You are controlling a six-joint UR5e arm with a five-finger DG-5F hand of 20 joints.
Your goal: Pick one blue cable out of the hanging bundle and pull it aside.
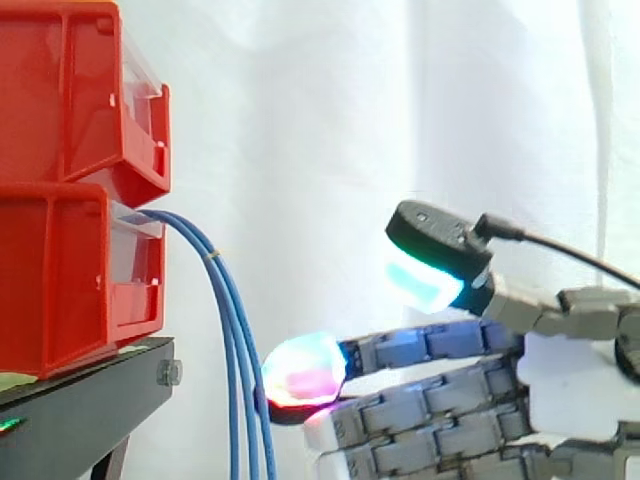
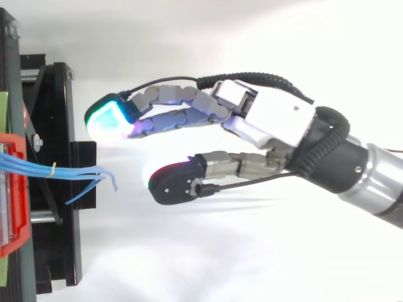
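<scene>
I see the white curtain (image 1: 330,120) behind everything; the arm (image 2: 373,184) comes in from the right in the top view. At the left the black stand (image 1: 90,385) carries two stacked red bins (image 1: 60,200). The hand (image 2: 271,119) reaches toward them with its fingers (image 1: 430,345) stretched out straight and the thumb held apart above them in the side view, so it is spread wide and grips nothing. The blue cables (image 1: 235,340) come out of the lower bin and hang down as a bundle; from above their loose ends (image 2: 94,179) lie near the thumb pad, with a gap between; a small yellow tie (image 2: 53,168) binds them.
</scene>
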